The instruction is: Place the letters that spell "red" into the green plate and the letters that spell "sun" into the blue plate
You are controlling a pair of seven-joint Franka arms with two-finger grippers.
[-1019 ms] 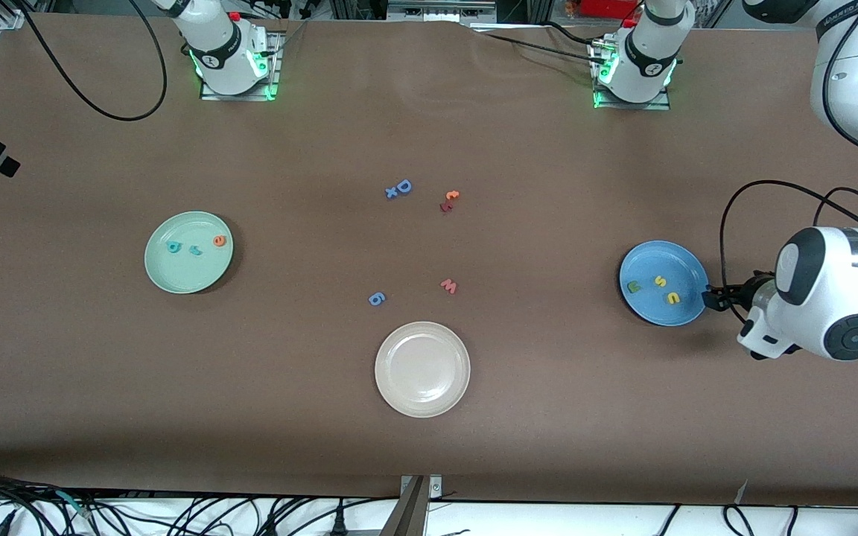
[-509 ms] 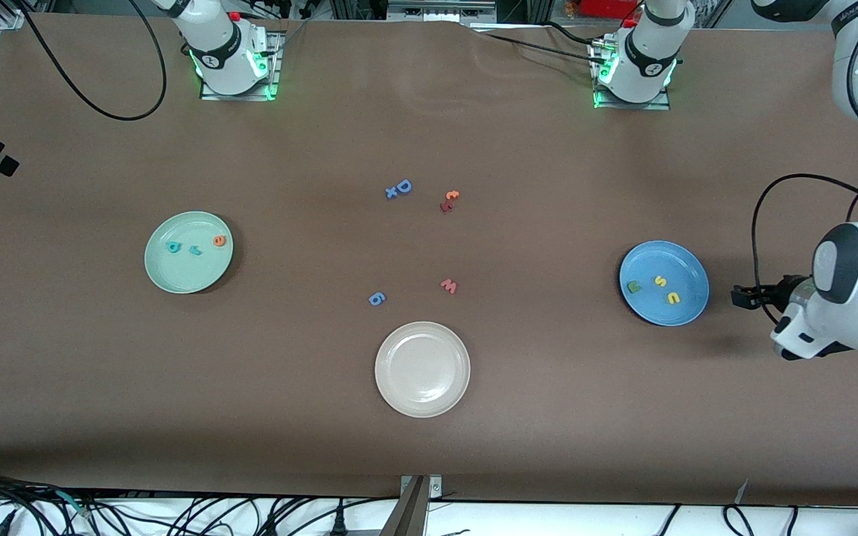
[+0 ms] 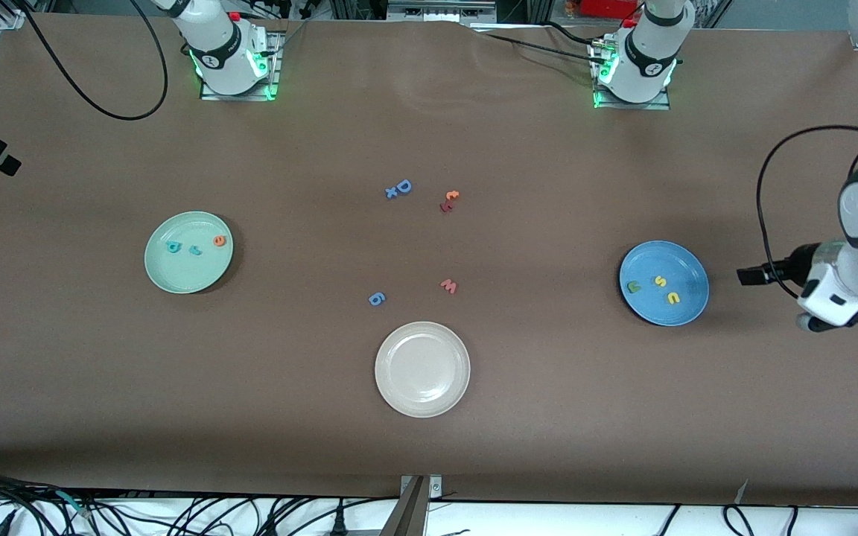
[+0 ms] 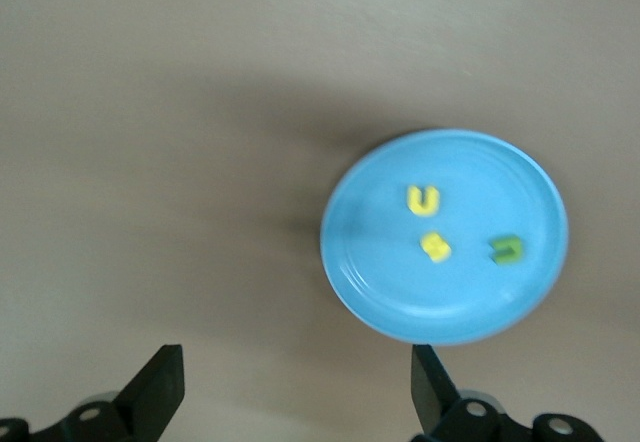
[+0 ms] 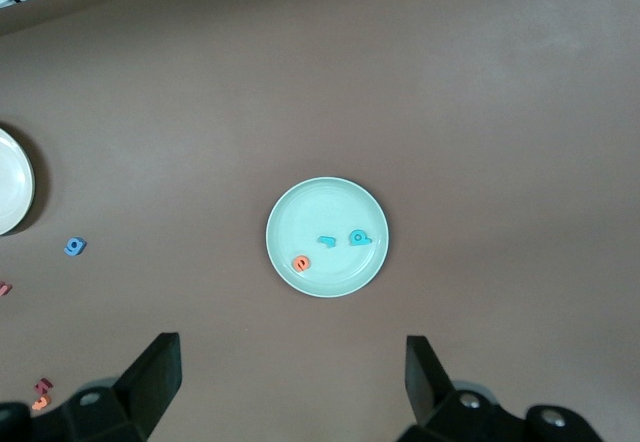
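Left claw, open and empty, hovers just beside the blue plate.

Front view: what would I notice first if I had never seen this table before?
Probably the three round plates on the brown table: the green plate toward the right arm's end holds three tiny letters, and the blue plate toward the left arm's end holds three more. A beige-white plate sits nearest the camera, with loose letters scattered farther from the camera than it. The left gripper hangs open beside the blue plate.
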